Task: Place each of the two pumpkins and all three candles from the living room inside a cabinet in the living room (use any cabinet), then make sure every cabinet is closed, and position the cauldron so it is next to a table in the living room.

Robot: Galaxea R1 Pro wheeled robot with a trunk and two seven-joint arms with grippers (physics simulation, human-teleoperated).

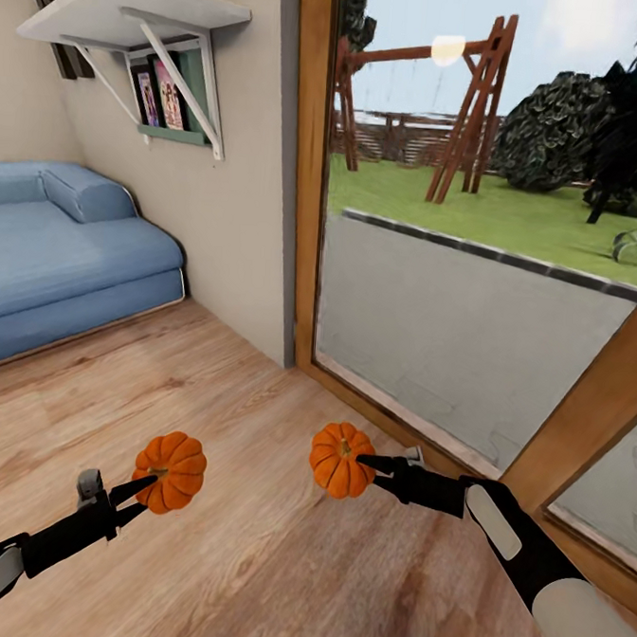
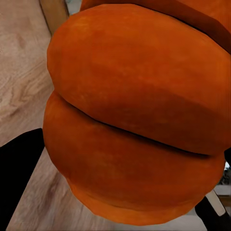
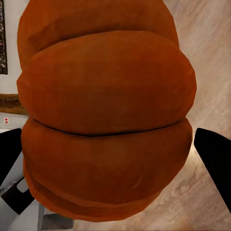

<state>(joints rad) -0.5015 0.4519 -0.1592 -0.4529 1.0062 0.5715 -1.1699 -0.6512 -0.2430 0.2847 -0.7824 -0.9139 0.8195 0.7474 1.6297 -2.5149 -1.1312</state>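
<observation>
Both pumpkins ride in the air above the wooden floor (image 1: 245, 560), so the main risk I see is a drop: each is pinched by thin finger tips on a rounded, ribbed surface, and a jolt or turn of the base could let one roll free across the boards, perhaps toward the sofa (image 1: 66, 263) or the glass door (image 1: 453, 299). The left gripper (image 1: 147, 487) is clenched on the left pumpkin (image 1: 171, 471), gripping it near the stem. The right gripper (image 1: 373, 467) likewise clamps the right pumpkin (image 1: 341, 460), its 2 fingers flanking the ribs in the right wrist view. No cabinet is in sight.
</observation>
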